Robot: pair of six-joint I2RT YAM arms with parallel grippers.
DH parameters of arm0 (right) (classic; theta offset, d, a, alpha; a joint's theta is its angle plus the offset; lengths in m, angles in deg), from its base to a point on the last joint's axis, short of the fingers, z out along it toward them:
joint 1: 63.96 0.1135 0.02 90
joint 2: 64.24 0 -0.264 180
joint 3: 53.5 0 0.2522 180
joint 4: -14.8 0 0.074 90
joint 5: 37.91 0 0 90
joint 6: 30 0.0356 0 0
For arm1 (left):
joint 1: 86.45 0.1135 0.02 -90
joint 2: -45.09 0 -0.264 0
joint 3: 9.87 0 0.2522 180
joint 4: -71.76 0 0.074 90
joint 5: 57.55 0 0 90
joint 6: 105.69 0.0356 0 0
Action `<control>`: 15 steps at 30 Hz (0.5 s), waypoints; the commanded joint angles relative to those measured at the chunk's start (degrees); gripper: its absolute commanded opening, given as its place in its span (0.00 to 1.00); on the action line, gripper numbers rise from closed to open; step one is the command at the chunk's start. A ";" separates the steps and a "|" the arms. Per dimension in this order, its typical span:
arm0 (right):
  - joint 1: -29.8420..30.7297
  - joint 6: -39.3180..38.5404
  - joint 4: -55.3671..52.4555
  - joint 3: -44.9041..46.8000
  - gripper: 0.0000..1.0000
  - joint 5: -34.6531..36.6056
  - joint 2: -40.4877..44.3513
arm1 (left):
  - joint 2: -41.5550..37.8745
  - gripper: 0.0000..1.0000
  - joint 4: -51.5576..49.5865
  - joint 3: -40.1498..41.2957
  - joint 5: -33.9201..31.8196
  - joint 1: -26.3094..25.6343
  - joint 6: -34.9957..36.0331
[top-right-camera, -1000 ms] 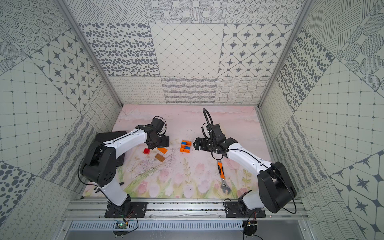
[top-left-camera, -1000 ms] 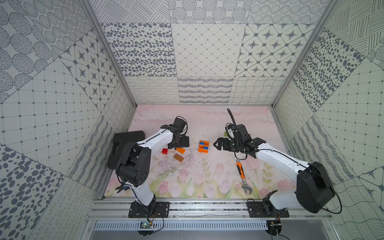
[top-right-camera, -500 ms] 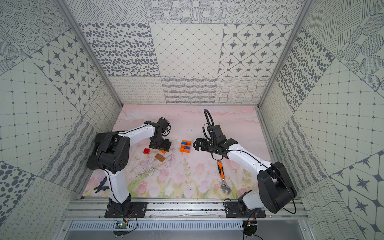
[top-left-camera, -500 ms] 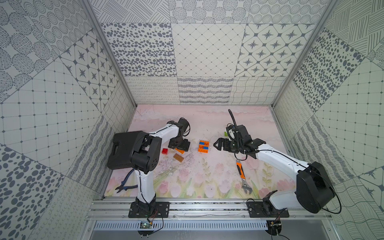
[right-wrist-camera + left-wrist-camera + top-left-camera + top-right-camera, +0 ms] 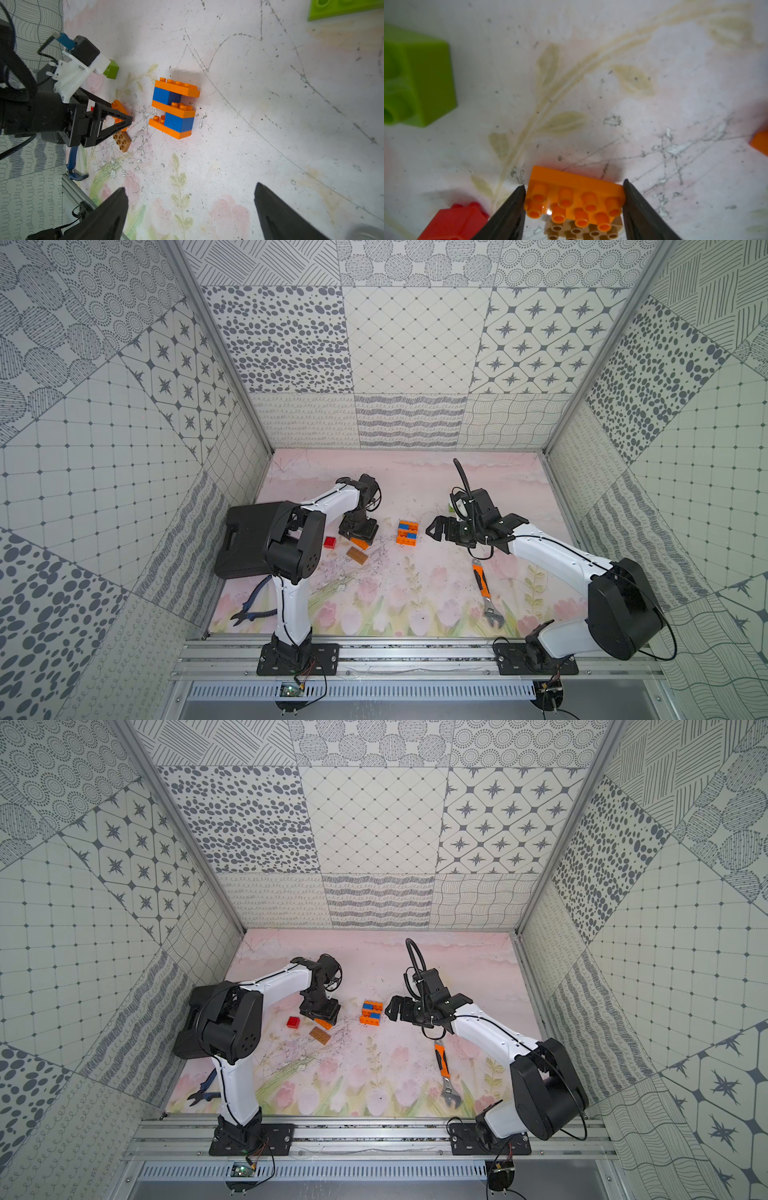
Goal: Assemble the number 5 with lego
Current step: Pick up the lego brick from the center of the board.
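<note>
A: Why is the left gripper (image 5: 574, 204) low over the surface (image 5: 415, 593)?
B: Its half-closed jaws bracket a loose orange brick (image 5: 574, 199), apparently touching its ends; lift unproven.
A: And farther off?
B: The orange-and-blue stack (image 5: 174, 108) waits; the right gripper (image 5: 190, 207) hovers beside it, wide open, empty.

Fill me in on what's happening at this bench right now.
Two robot arms are building a 5 from lego. The left end effector has its jaws around a loose orange brick lying on the floral mat, beside a brown brick and a red brick. The orange-and-blue stack lies apart. The right end effector hangs open, empty, near it.
</note>
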State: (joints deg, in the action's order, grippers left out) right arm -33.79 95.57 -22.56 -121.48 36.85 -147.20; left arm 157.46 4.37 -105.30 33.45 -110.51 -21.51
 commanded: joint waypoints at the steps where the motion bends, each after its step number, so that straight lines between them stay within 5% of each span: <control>1: -0.20 0.10 -1.82 -1.23 0.99 3.00 1.88 | -5.91 0.50 -2.21 0.27 2.81 -2.08 -7.55; 8: -2.31 1.57 -4.87 1.70 0.99 9.64 7.77 | -11.18 0.48 2.86 3.80 7.46 -11.17 -22.65; 15: -6.71 1.47 -7.42 5.95 0.99 11.65 14.58 | -15.05 0.48 12.13 12.12 3.17 -22.75 -42.11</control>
State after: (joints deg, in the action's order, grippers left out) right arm -39.43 96.77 -28.70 -117.24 46.27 -134.65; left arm 144.61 9.38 -97.37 36.99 -127.64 -43.94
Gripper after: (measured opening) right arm 0.990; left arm 0.695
